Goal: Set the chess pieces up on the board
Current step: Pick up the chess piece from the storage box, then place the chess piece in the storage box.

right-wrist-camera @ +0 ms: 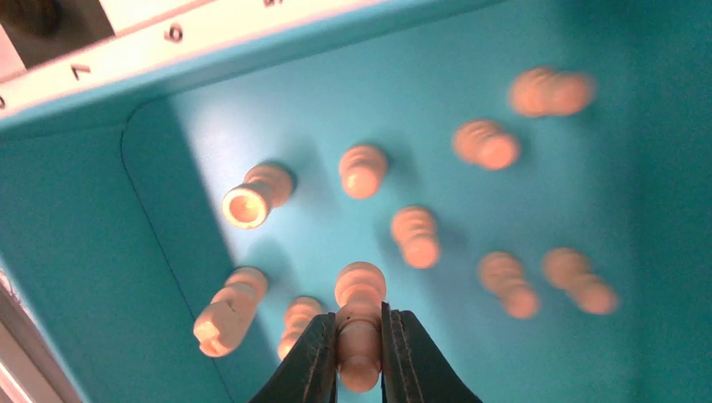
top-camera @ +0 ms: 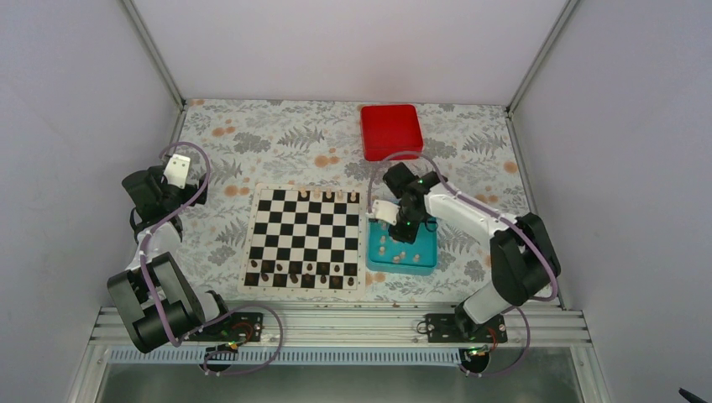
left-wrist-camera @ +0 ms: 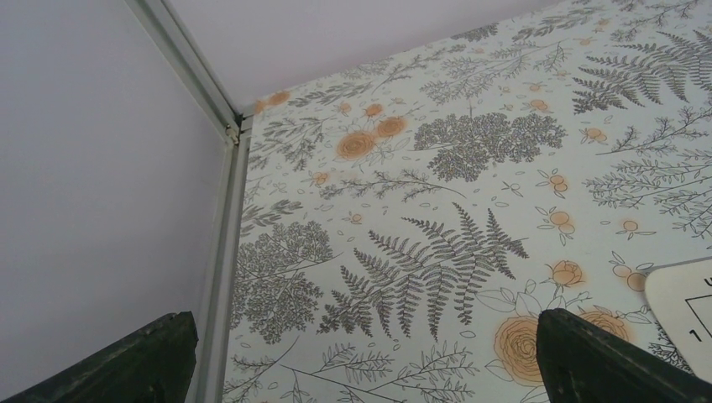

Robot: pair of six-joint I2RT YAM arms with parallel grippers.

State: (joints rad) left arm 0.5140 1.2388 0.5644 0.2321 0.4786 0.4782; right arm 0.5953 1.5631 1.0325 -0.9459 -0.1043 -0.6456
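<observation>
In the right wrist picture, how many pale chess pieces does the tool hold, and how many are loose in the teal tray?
Held piece in the right tool: 1
Loose pieces in the teal tray: 9
Total: 10

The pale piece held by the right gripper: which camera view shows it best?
The right wrist view: the pale piece is close and sharp, clamped in the right gripper over the teal tray. In the top external view the gripper itself hides it. The left wrist view shows only the tablecloth and a board corner.
</observation>
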